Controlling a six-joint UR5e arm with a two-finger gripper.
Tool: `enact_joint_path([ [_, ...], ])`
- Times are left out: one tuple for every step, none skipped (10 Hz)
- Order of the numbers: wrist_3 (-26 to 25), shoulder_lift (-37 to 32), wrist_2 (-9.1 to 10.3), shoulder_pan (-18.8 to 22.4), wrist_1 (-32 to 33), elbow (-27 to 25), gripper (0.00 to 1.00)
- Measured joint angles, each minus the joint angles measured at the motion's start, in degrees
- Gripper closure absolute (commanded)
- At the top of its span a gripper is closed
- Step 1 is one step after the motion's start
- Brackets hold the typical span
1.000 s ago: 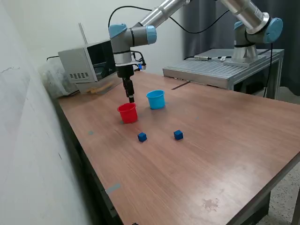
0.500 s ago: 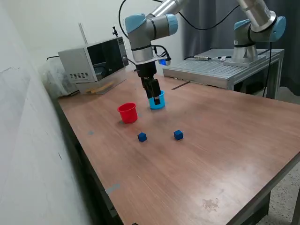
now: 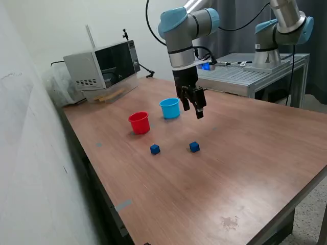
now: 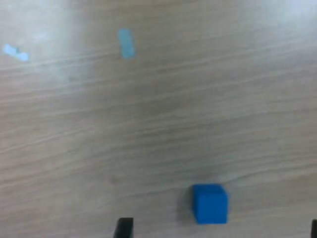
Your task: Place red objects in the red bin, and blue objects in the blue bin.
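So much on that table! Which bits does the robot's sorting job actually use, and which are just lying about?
Used for the job:
- red cup
- light blue cup
- two blue cubes
- pincer

Just lying about:
- microwave-like box
- second arm
- tape scrap

The wooden table (image 3: 245, 153) carries a red cup (image 3: 139, 123) and a blue cup (image 3: 170, 108) at its 11 o'clock. Two blue cubes (image 3: 155, 149) (image 3: 194, 147) lie near the centre, a microwave (image 3: 99, 66) at 10 o'clock.

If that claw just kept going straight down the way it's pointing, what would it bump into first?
Probably bare table. The claw points down, open and empty, above the wood just beyond the blue cube. The wrist view shows that cube near its fingertips, so it might clip it; depth is unclear.
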State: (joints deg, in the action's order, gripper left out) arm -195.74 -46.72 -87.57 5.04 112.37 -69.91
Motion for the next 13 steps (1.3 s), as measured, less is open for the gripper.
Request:
enact_joint_path([
  [-0.2, 0.1, 0.02, 0.6, 0.1, 0.0, 0.0],
  [-0.4, 0.5, 0.02, 0.9, 0.4, 0.3, 0.0],
  [-0.5, 1.3, 0.03, 1.0, 1.2, 0.7, 0.0],
  [-0.5, 2.4, 0.03, 1.0, 2.6, 1.0, 0.0],
  [-0.5, 3.6, 0.03, 1.0, 4.1, 1.2, 0.0],
  [-0.5, 4.7, 0.03, 1.0, 5.5, 1.1, 0.0],
  [-0.6, 5.7, 0.03, 1.0, 6.7, 1.1, 0.0],
  [-0.6, 6.6, 0.03, 0.9, 7.6, 1.0, 0.0],
  [-0.6, 7.4, 0.03, 0.9, 8.4, 1.0, 0.0],
  [-0.6, 8.0, 0.03, 0.9, 9.0, 1.0, 0.0],
  [-0.6, 8.3, 0.01, 0.9, 9.4, 1.0, 0.0],
  [-0.5, 8.5, -0.02, 0.9, 9.7, 0.9, 0.0],
  [-0.5, 8.6, -0.04, 0.9, 9.9, 0.9, 0.0],
])
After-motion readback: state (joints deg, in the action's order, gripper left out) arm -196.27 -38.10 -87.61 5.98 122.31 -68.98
